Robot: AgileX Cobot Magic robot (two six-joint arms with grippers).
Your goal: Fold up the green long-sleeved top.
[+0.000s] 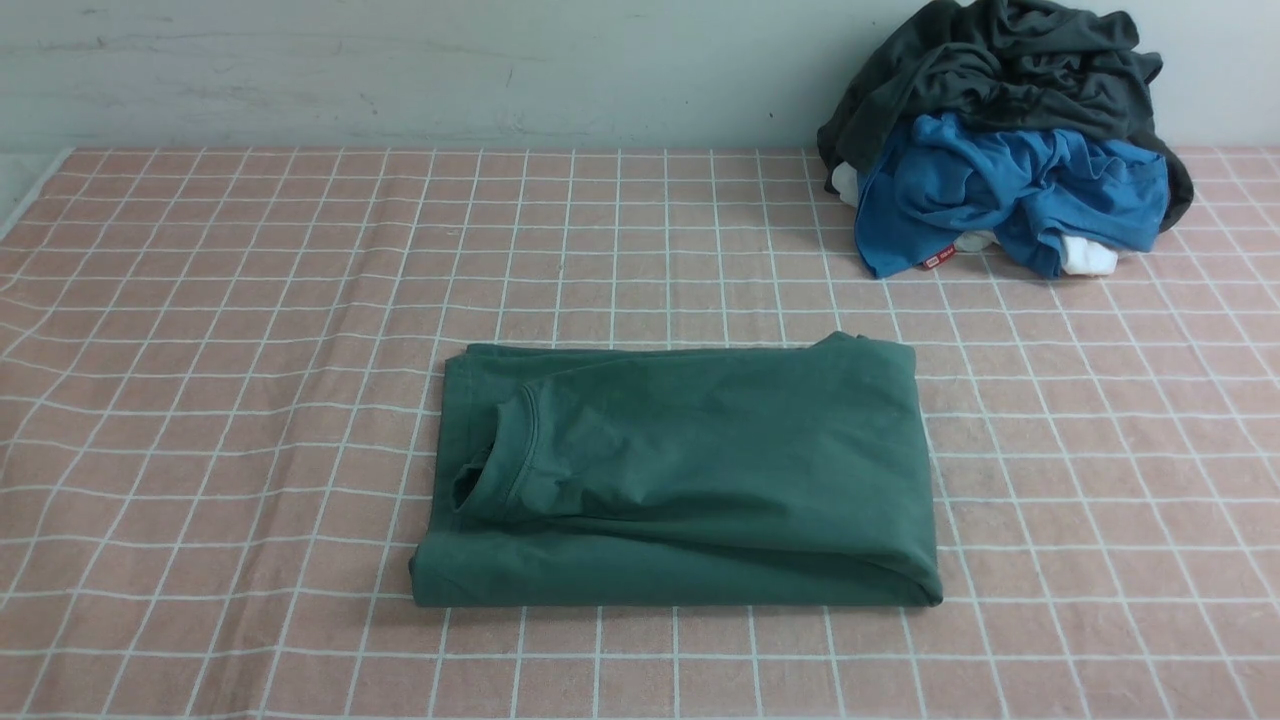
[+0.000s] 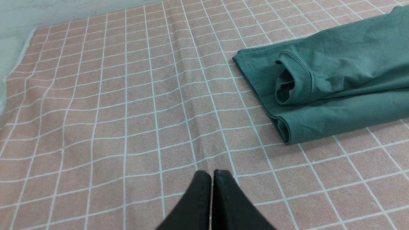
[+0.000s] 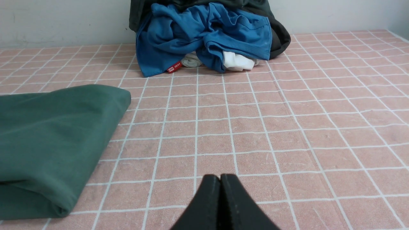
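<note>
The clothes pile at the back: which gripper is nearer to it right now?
Right. The right gripper hangs over bare cloth beside the green top's right end, facing the pile. The left gripper is off the top's collar end, on the far side from the pile.

The only sign of print is a small red tag (image 3: 174, 67) with white characters, sewn to the lower edge of the bright blue garment (image 3: 204, 32) in the heap at the far right of the table (image 1: 200, 300). The characters are too small and blurred to read in either the front view or the right wrist view. Nothing else carries readable text.
</note>
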